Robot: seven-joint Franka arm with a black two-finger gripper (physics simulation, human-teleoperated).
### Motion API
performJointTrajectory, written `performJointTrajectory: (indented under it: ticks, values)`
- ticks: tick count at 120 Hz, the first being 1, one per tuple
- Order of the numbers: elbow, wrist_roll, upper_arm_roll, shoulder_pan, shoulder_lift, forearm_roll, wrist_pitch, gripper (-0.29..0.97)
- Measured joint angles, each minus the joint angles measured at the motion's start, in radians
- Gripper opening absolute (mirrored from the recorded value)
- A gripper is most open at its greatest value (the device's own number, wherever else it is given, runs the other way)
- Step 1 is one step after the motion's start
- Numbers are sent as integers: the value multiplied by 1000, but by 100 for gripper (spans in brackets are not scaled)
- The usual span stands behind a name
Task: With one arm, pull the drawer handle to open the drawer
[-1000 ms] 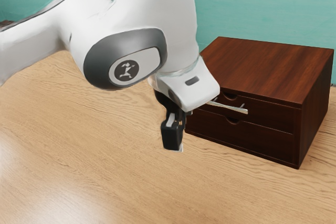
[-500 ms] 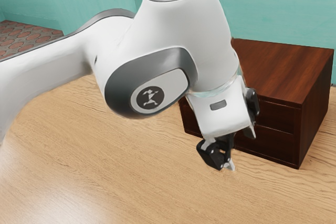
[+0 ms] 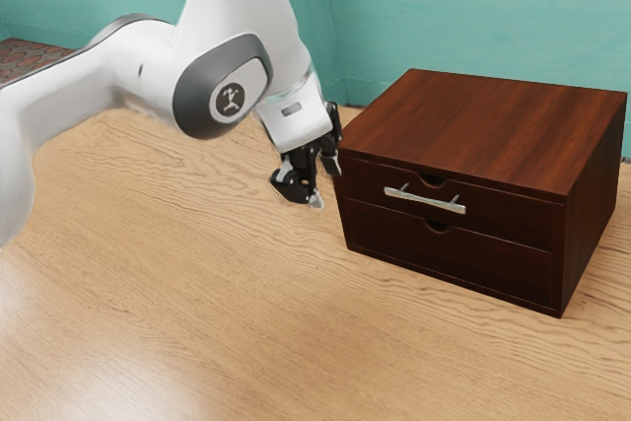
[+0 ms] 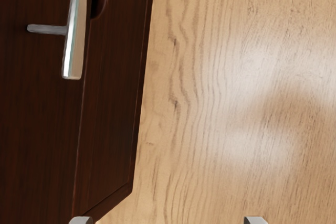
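1. Judging progress first: nothing of the pull is done. The cabinet (image 3: 493, 125) stands on the table (image 3: 148, 322), its front flush.
2. The arm (image 3: 118, 76) reaches in toward the cabinet's front corner at the exterior view's left.
3. The top drawer (image 3: 513, 219) looks shut; the handle (image 3: 426, 200) sits across the cabinet's front, untouched.
4. The gripper (image 3: 299, 190) hangs just beside that cabinet corner, off the handle, fingers (image 4: 80, 219) spread apart and holding nothing.
5. Left to do: reach the handle, close on it, pull away from the cabinet.
6. Hard to read: the wrist view cuts off one handle end and most of each finger; the cabinet's back is hidden.
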Motion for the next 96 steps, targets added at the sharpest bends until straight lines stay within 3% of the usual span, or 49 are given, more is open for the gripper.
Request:
performJointTrajectory:
  ticks: [22, 46, 74, 96]
  values:
    - [39, 32, -5, -70, 25, -17, 29, 33]
    - [121, 56, 1, -53, 101, -86, 42, 32]
    - [152, 71, -1, -61, 162, -185, 77, 22]
    - [192, 80, -4, -67, 203, -216, 102, 17]
